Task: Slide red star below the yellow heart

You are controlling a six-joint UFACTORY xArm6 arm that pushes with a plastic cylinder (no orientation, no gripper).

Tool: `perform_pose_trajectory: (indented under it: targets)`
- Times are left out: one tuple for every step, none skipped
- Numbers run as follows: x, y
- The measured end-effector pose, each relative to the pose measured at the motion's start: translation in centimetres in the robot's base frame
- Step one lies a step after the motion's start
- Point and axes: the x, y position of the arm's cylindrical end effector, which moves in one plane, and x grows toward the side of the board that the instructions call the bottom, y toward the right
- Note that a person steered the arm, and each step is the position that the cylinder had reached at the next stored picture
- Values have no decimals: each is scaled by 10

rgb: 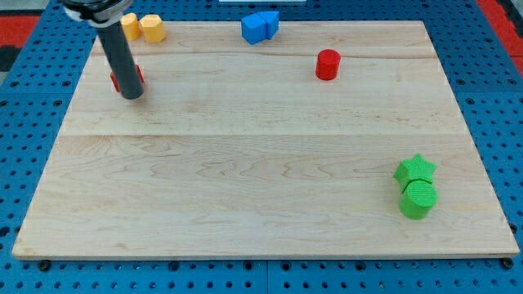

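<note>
1. A pale wooden board (pixel 261 212) lies on a blue perforated table (pixel 24 122) and fills most of the view.
2. My tip (pixel 131 94) rests on the board near the view's top left; the arm ends in a plain dark rod, with no jaws to open or close.
3. The red star (pixel 137 77) sits right behind the rod, touching it and mostly hidden, so only red edges show.
4. Two yellow blocks touch at the top left edge: the yellow heart (pixel 131 26), partly covered by the arm, and a yellow hexagon (pixel 152 28) on its right.
5. The red star lies just below the yellow heart in the view.
6. Two blue blocks (pixel 260 25) sit together at top centre; their shapes are unclear.
7. A red cylinder (pixel 328 64) stands alone at upper right.
8. A green star (pixel 416 170) touches a green cylinder (pixel 418 199) at lower right.
</note>
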Motion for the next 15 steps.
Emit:
perform_pose_trajectory:
  targets:
    - [-3,-16]
    - [-24,-19]
    - [-39,-20]
    - [-53,-22]
    - [-55,1]
    - [-55,34]
    - [-60,48]
    - [-83,37]
    - [-90,15]
    - [-89,7]
    - [-75,-5]
    - [-71,-28]
    - [-73,-35]
    - [-87,-35]
    - [-90,-35]
